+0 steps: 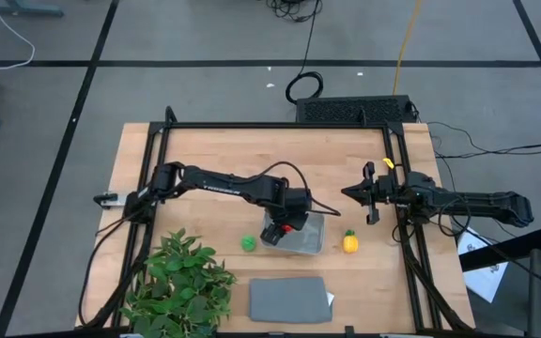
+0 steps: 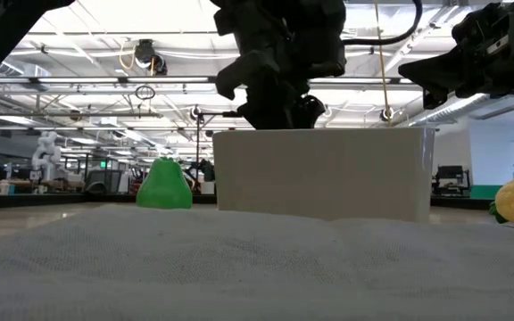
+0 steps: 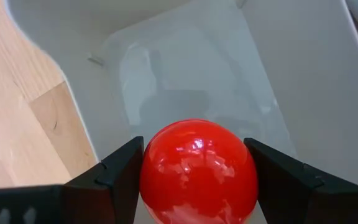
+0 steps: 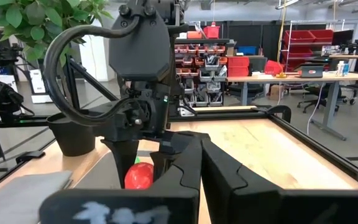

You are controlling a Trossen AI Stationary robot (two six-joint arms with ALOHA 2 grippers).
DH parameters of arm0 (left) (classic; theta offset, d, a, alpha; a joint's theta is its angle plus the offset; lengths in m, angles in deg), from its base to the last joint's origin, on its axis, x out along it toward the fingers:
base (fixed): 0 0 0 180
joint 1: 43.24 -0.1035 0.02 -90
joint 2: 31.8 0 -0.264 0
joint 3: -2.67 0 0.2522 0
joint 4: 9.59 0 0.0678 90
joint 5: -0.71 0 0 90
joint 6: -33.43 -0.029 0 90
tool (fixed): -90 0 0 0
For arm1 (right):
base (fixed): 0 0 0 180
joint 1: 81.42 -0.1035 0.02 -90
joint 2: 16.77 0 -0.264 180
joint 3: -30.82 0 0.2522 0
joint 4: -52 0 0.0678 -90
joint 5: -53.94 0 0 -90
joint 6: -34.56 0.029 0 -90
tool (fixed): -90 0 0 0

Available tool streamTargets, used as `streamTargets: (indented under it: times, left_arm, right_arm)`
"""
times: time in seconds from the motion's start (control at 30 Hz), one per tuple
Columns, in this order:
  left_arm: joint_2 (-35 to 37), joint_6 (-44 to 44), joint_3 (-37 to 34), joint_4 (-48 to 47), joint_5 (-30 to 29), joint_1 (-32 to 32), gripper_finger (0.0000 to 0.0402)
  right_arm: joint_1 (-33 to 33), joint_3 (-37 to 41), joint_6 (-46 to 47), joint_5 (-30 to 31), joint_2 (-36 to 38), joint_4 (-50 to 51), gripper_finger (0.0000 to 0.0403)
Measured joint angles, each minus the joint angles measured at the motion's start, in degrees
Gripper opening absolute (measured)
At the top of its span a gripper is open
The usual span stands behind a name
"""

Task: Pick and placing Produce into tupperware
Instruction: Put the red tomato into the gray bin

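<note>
The clear tupperware (image 1: 310,237) stands on the wooden table near its middle. My left gripper (image 1: 285,225) reaches down into it, shut on the red round produce piece (image 3: 197,171). To the tupperware's left, the green round piece (image 1: 249,244) rests on the table. To its right lies the yellow piece with a green top (image 1: 349,242). My right gripper (image 1: 357,192) hangs shut above the table, to the right of the tupperware and toward the far edge, touching nothing. My left gripper pinches the red piece between its two fingers, one finger (image 3: 120,180) on each opposite side (image 3: 151,174). The fingers come steeply from above. The piece sits over the tupperware's floor (image 3: 191,81), inside its walls; whether it touches the floor I cannot tell.
A leafy green plant (image 1: 181,282) stands at the table's near left corner. A flat grey rectangle (image 1: 289,299) lies near the front edge, below the tupperware. A black frame (image 1: 280,126) runs around the table. Bare wood lies at the far side.
</note>
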Motion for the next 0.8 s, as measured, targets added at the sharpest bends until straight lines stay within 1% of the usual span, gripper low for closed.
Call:
streamTargets:
  times: [0.13, 0.23, 0.5, 0.67, 0.8]
  left_arm:
    - [-0.90, -2.71, -0.94, -0.08, 0.01, 0.00, 0.0246]
    - [-1.59, -2.68, -1.27, 1.02, -0.25, 0.02, 0.0246]
    - [-1.73, -2.71, -1.27, 0.40, -0.13, 0.04, 0.0246]
    - [-1.70, -6.63, -2.71, 0.53, -0.06, 0.00, 0.0246]
    - [-1.69, -7.44, -3.68, 1.60, -0.61, 0.00, 0.0246]
  right_arm:
    - [0.00, 0.00, 0.01, 0.00, 0.00, 0.02, 0.0000]
    - [0.00, -0.01, 0.01, 0.00, 0.00, 0.05, 0.0000]
    - [0.00, -0.02, 0.01, 0.00, -0.01, 0.09, 0.0000]
    - [0.00, 0.00, 0.01, 0.00, 0.00, 0.09, 0.0000]
    - [0.00, -0.01, -0.01, 0.00, 0.00, 0.09, 0.0000]
